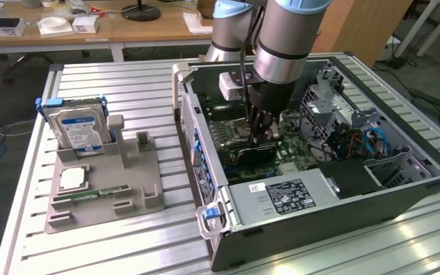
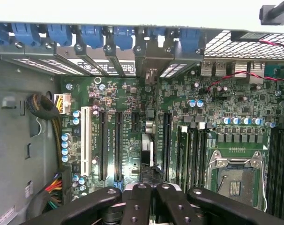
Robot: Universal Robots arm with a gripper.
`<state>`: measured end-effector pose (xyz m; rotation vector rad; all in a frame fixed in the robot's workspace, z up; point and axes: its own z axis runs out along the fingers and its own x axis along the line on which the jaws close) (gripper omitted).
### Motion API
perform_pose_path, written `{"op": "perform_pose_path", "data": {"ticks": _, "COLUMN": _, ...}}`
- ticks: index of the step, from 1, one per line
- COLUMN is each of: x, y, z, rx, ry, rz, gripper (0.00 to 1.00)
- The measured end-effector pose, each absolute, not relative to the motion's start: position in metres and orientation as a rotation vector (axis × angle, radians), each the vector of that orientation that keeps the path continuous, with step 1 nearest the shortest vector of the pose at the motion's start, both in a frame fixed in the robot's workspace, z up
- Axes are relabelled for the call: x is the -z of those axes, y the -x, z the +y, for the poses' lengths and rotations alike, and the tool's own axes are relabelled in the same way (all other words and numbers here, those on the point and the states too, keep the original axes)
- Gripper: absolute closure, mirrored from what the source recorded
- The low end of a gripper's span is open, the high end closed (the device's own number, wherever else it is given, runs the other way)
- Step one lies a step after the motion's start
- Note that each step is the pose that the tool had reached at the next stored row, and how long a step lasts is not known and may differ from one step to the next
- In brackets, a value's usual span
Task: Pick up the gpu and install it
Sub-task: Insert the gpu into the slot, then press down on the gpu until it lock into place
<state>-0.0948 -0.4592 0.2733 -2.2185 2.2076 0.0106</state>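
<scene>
The gpu (image 1: 252, 153) is a dark flat card standing on edge over the green motherboard (image 1: 228, 129) inside the open computer case (image 1: 403, 183). My gripper (image 1: 262, 136) reaches down into the case and is shut on the card's upper edge. In the wrist view the gpu (image 2: 149, 126) shows edge-on as a thin strip between two long black slots (image 2: 117, 140), with its silver bracket end (image 2: 147, 58) against the case's rear slot openings. The black fingers (image 2: 137, 201) press together around it. Whether the card sits fully in a slot is hidden.
A blue-labelled hard drive (image 1: 82, 129) stands in a grey holder (image 1: 105, 189) on the exterior view's left, with a CPU chip (image 1: 75, 179) and a RAM stick (image 1: 78, 196). Inside the case are the power supply (image 1: 285, 197), a CPU socket (image 2: 233, 180) and cable bundles (image 2: 41, 105).
</scene>
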Motion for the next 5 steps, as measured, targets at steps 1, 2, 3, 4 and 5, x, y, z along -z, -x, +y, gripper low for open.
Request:
{"op": "perform_pose_path", "data": {"ticks": 1, "x": -0.2733, "y": 0.0949, "z": -0.4592, "rx": -0.01, "ry": 2.218, "rz": 2.208, "gripper": 0.9}}
{"op": "perform_pose_path", "data": {"ticks": 2, "x": -0.2733, "y": 0.095, "z": -0.4592, "rx": -0.01, "ry": 2.218, "rz": 2.208, "gripper": 0.9}}
{"op": "perform_pose_path", "data": {"ticks": 3, "x": -0.2733, "y": 0.0951, "z": -0.4592, "rx": -0.011, "ry": 2.218, "rz": 2.208, "gripper": 0.9}}
{"op": "perform_pose_path", "data": {"ticks": 4, "x": -0.2733, "y": 0.0951, "z": -0.4592, "rx": -0.011, "ry": 2.218, "rz": 2.208, "gripper": 0.9}}
{"op": "perform_pose_path", "data": {"ticks": 5, "x": -0.2733, "y": 0.0951, "z": -0.4592, "rx": -0.011, "ry": 2.218, "rz": 2.208, "gripper": 0.9}}
